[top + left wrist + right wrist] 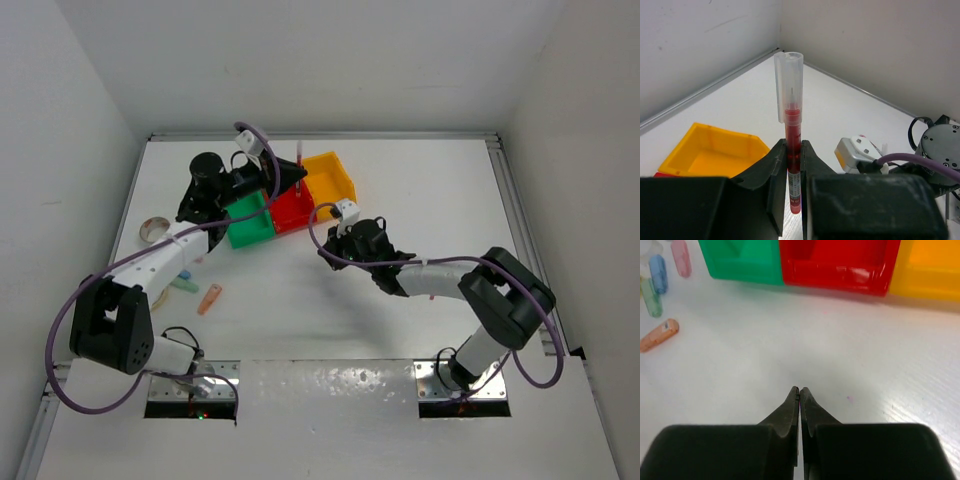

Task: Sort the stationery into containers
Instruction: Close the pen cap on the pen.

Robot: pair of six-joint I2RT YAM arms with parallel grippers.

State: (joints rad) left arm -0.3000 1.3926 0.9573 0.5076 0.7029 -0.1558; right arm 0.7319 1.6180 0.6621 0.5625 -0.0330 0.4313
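My left gripper is shut on a thin red pen with a clear cap and holds it upright above the back of the red bin. In the left wrist view the pen stands clamped between the jaws of the left gripper. The green bin, red bin and yellow bin stand joined in a row. My right gripper is shut and empty, low over bare table in front of the red bin. A tape roll and an orange stick lie at the left.
Loose stubby sticks lie left of the green bin: orange, greenish, blue and pink. The yellow bin looks empty. The right arm's wrist is close to my left gripper. White walls enclose the table.
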